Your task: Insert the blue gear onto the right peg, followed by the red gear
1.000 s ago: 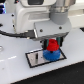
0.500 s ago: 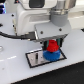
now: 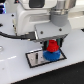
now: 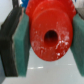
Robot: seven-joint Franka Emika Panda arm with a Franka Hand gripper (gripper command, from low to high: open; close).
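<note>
Exterior view showed the blue gear (image 3: 52, 55) already seated on the grey plate (image 3: 34, 59), the red gear (image 3: 52, 47) directly above it. Wrist view showed the gripper (image 4: 48, 40) clamped on the red gear, so only lowering and release seemingly remained.

A white table (image 3: 12, 70) carries a grey, black-edged rectangular plate (image 3: 35, 58). On the plate rests the blue gear (image 3: 53, 55). A black cable seemingly runs from the gripper off to the left.
</note>
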